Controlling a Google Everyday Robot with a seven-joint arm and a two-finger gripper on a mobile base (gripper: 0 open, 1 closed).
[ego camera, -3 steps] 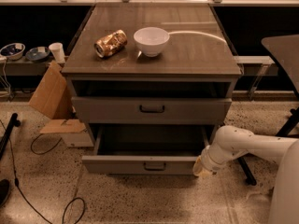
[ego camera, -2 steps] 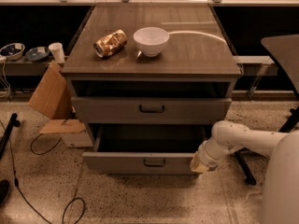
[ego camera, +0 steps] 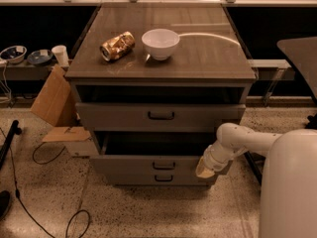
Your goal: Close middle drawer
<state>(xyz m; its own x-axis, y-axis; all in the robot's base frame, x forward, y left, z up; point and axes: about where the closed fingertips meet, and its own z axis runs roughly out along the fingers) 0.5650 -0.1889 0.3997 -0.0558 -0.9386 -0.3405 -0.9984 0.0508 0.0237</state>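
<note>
While the middle drawer (ego camera: 129, 163) is pulled out from the cabinet (ego camera: 79, 72), its dark inside is visible from above, and its low grey front with the small dark handle stands forward of the cabinet body. Just under it is the bottom drawer (ego camera: 129, 178), whose front sits clearly further back. Above, the top drawer (ego camera: 109, 117) with the taller front is also out a little.

The gripper (ego camera: 204, 169) is at the right end of the middle drawer's front and appears to press against it. The white arm (ego camera: 247, 142) comes to it from the right side. If the gripper is open or closed, I cannot tell; it does not seem to hold anything.

On the cabinet top, a crushed gold can (ego camera: 117, 45) lies just beside a white bowl (ego camera: 160, 43). A piece of cardboard (ego camera: 52, 97) leans at the left side of the cabinet.
</note>
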